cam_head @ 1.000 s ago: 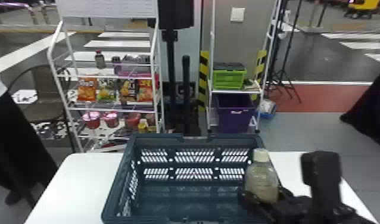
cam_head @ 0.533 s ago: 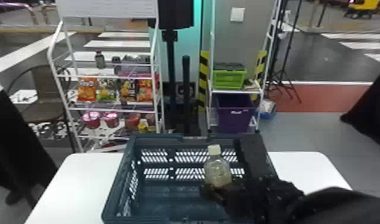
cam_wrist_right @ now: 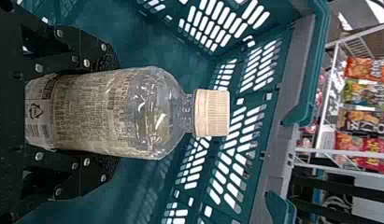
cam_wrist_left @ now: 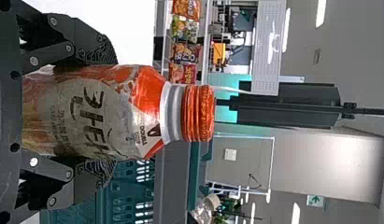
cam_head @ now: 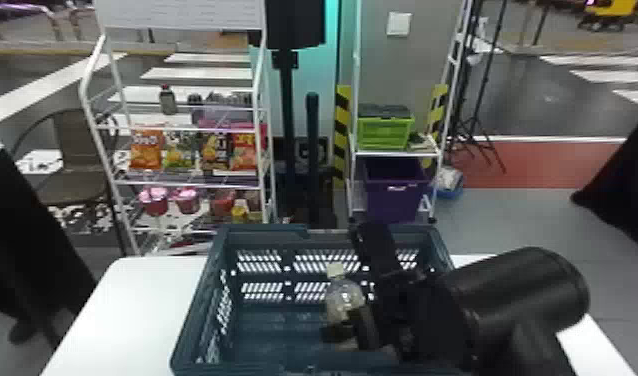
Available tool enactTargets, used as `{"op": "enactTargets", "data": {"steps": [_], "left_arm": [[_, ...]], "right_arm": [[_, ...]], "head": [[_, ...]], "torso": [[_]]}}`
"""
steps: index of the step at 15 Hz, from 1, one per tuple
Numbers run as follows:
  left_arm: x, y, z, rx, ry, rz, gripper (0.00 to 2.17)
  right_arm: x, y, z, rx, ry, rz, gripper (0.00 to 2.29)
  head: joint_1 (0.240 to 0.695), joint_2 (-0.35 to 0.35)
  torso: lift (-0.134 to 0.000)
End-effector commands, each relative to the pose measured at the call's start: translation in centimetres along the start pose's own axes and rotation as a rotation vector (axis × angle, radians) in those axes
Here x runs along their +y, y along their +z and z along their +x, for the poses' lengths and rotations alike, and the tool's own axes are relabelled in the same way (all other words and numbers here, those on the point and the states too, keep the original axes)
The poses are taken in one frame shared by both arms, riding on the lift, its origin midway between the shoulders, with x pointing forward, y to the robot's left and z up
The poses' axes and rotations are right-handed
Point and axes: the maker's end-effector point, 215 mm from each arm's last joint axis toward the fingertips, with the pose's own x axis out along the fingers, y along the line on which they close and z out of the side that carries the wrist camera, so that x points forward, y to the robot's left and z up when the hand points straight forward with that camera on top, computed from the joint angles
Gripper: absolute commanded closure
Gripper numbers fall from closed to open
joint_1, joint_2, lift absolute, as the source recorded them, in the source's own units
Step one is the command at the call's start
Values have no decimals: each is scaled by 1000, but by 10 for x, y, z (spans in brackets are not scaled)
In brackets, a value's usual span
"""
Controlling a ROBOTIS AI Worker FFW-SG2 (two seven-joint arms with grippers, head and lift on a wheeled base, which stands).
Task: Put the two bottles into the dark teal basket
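Note:
My right gripper [cam_head: 350, 330] is over the right half of the dark teal basket [cam_head: 273, 325], low inside its walls, shut on the clear bottle with the pale cap [cam_head: 344, 300]. In the right wrist view the same bottle [cam_wrist_right: 133, 112] sits between the fingers of the right gripper [cam_wrist_right: 110, 114], with the basket's slotted walls around it. The left wrist view has my left gripper [cam_wrist_left: 108, 112] shut on the orange-capped bottle [cam_wrist_left: 91, 112], held beside the basket [cam_wrist_left: 129, 191], whose wall lies past the lower finger.
A white table [cam_head: 138, 310] carries the basket and extends on both sides of it. Behind stand a white snack rack [cam_head: 188, 182] and a shelf with a green crate [cam_head: 385, 132] and a purple bin [cam_head: 395, 192]. The right arm spans the basket's right rim.
The right arm has swung leftward from the basket's right edge to over its interior, carrying the clear bottle, which now sits lower between the walls.

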Motion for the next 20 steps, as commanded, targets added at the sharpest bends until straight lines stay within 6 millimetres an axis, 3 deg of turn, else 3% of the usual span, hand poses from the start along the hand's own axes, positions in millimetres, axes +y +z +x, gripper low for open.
{"op": "enactTargets", "data": {"steps": [1, 3, 4, 8, 10, 11, 14, 17, 20], "left_arm": [[1, 1, 3, -6, 3, -4, 2145], [2, -1, 5, -7, 8, -11, 2145], [4, -1, 6, -6, 11, -14, 2145], [5, 3, 14, -9, 11, -15, 2145], [5, 5, 17, -9, 10, -17, 2145], [5, 3, 18, 1, 8, -18, 2145], [6, 6, 23, 14, 5, -20, 2145], [2, 8, 27, 32, -3, -23, 2145], [-2, 9, 31, 52, -11, -20, 2145]], "right_arm": [[-3, -5, 12, 45, 8, 9, 1406], [-8, -4, 15, 55, 0, 8, 113], [-8, -3, 14, 54, 0, 8, -1], [-5, 10, 7, 11, 9, 8, 43], [3, 34, -5, -124, 9, -2, 46], [7, 60, -16, -266, 4, -8, 46], [-23, 74, -58, -528, -74, -37, 43], [-47, 44, -106, -652, -131, -25, 43], [-54, 3, -158, -793, -169, -25, 43]], "head": [[499, 0], [499, 0], [499, 0], [499, 0], [499, 0], [499, 0], [499, 0], [499, 0], [499, 0]], "torso": [[0], [0], [0], [0], [0], [0], [0], [0], [0]]}}
